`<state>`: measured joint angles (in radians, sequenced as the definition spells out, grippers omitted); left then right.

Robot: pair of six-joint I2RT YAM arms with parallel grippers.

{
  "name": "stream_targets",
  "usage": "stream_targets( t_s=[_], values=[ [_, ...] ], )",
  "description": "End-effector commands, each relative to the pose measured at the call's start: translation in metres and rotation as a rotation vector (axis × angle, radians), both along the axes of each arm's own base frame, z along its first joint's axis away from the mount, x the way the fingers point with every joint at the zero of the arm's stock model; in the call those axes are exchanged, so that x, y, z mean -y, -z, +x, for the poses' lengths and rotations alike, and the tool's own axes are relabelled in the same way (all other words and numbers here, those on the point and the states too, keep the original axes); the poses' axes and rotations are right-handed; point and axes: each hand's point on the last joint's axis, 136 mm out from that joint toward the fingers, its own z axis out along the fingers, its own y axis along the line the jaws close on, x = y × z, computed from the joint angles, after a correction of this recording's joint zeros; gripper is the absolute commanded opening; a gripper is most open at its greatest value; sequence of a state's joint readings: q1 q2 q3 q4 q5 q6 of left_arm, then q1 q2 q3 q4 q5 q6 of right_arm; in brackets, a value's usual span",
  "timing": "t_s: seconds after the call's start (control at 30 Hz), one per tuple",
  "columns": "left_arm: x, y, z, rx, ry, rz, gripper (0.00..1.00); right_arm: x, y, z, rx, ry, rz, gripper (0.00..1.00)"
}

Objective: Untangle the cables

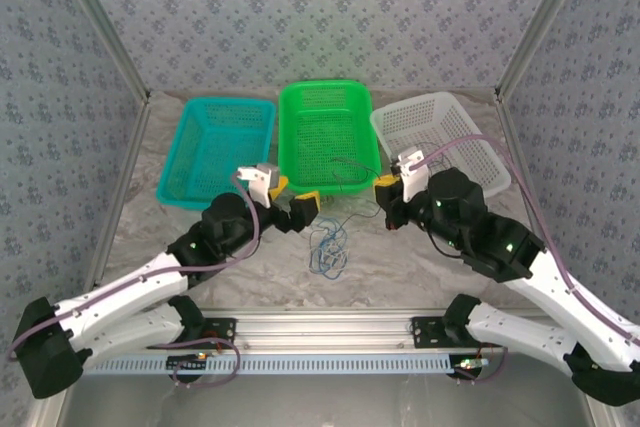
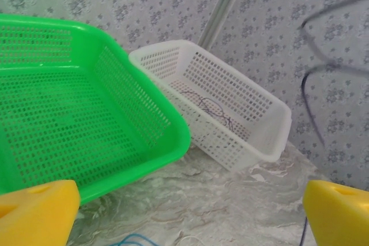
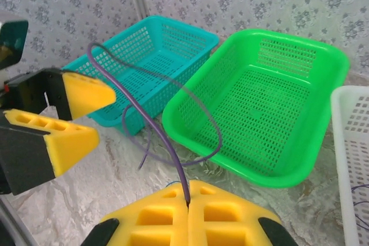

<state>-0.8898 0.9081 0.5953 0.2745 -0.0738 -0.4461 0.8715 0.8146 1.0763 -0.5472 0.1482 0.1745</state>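
The blue tangle (image 1: 328,247) sits nearest, on the table (image 1: 400,267). The right fingers (image 3: 155,217) pinch a purple cable (image 3: 180,180); the left fingers (image 2: 40,211) are spread, empty. A fast lift could tighten the knot or hook the green basket (image 1: 325,86).

**Basket layout**

We locate everything from the middle basket (image 1: 325,87): left basket (image 1: 228,102) just left, right basket (image 1: 420,100) just right with one cable (image 2: 214,106) inside; before it, tangled cables (image 1: 328,245) on the table (image 1: 250,272) and a looped cable (image 3: 171,159) rising from the right gripper (image 3: 187,205).
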Motion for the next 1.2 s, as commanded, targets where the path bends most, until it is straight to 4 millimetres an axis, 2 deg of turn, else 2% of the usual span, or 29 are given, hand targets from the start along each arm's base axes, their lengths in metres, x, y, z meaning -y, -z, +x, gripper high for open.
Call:
stream_targets(
  t_s=[0.0,0.2,0.37,0.73,0.93,1.03,1.17],
  values=[
    [0.011,-0.041,-0.002,0.101,0.054,-0.071,1.00,-0.009,-0.020,-0.006,0.040,-0.058,0.045,0.00],
    [0.027,-0.051,-0.003,0.148,0.120,-0.086,0.99,-0.016,-0.028,-0.009,0.038,-0.097,0.075,0.00],
    [0.041,-0.055,-0.012,0.180,0.214,-0.098,1.00,-0.014,-0.031,-0.008,0.043,-0.084,0.079,0.00],
    [0.050,-0.063,-0.010,0.263,0.237,-0.064,1.00,-0.018,-0.039,-0.015,0.031,-0.120,0.122,0.00],
    [0.063,-0.065,-0.009,0.267,0.281,-0.064,0.93,-0.019,-0.048,-0.019,0.037,-0.137,0.162,0.00],
    [0.065,-0.069,-0.009,0.284,0.285,-0.069,0.84,-0.020,-0.049,-0.022,0.033,-0.152,0.169,0.00],
    [0.070,-0.068,-0.008,0.286,0.307,-0.027,0.49,-0.016,-0.054,-0.023,0.045,-0.142,0.183,0.00]
  ],
)
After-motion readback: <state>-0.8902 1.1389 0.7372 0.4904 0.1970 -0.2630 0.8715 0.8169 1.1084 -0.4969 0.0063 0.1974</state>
